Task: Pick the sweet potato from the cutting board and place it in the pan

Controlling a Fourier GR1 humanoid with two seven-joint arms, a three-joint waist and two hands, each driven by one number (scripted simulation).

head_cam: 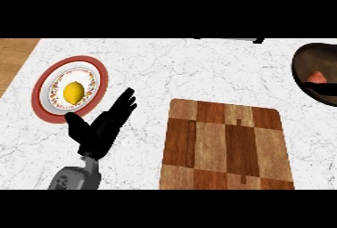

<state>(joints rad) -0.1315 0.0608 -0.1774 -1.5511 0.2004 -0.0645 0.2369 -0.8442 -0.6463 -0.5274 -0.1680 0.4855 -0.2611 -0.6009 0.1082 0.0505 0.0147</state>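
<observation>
The counter (197,71) is white marble with grey veins. The cutting board (223,147) is a brown checker of light and dark wood. The plate (49,84) is red-rimmed, white, speckled inside, holding a yellow lemon (74,92). The pan (309,62) is dark brown; the sweet potato (318,77) is orange-pink. The left hand (102,127) is black.

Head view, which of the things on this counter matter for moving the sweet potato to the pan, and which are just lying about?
Part of the job:
- sweet potato, already in the pan
- pan, at the right edge
- cutting board, nothing on it

Just lying about:
- lemon
- red-rimmed plate under it
- left hand, open, resting beside the plate
</observation>
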